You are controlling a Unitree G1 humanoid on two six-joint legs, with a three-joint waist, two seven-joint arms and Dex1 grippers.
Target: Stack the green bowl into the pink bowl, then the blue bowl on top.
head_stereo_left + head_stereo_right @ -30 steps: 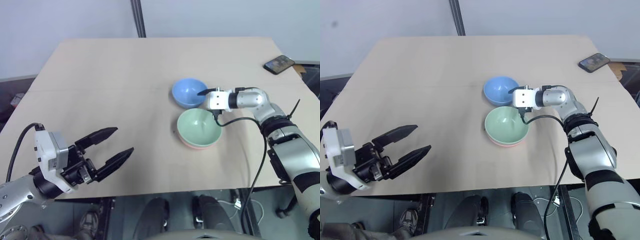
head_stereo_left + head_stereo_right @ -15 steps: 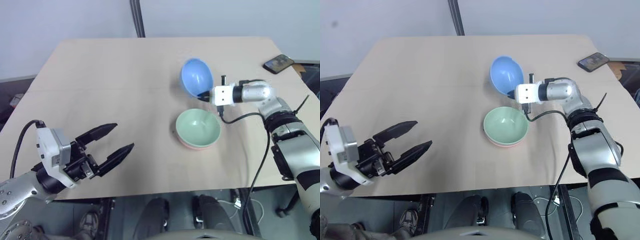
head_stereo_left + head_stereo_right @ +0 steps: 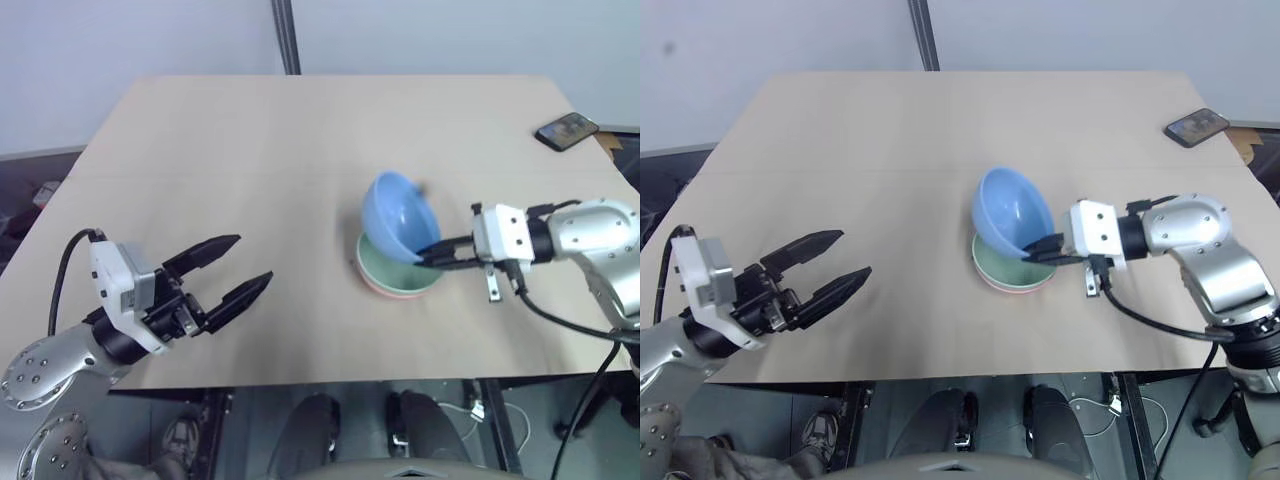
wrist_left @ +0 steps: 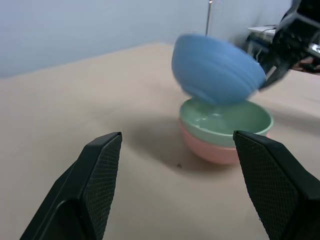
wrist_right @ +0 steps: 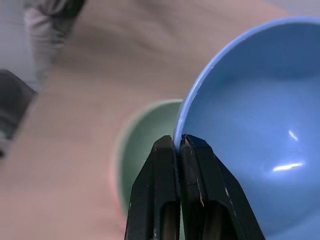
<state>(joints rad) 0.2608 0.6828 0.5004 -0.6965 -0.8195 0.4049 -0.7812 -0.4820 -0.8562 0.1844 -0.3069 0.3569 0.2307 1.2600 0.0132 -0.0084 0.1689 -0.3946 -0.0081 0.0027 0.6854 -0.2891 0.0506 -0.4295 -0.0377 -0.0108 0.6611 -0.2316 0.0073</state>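
Bowls sat a little right of centre in the head view: the green bowl (image 3: 385, 275) was nested inside the pink bowl (image 3: 392, 292) on the tan counter (image 3: 250, 160), and the blue bowl (image 3: 398, 217) hung tilted just above them, its lower edge close over the green rim and its opening facing the right of the frame. The right hand (image 3: 432, 256) reached in from the right edge, its two black fingers (image 5: 165, 190) clenched on the blue bowl's rim, one on the inside and one on the outside. In the lower left of the frame, well apart from the bowls, the left hand (image 3: 232, 268) was off the counter with its fingers spread wide and nothing between them, pointing toward the stack. A dark smartphone (image 3: 567, 130) lay near the counter's upper right corner.
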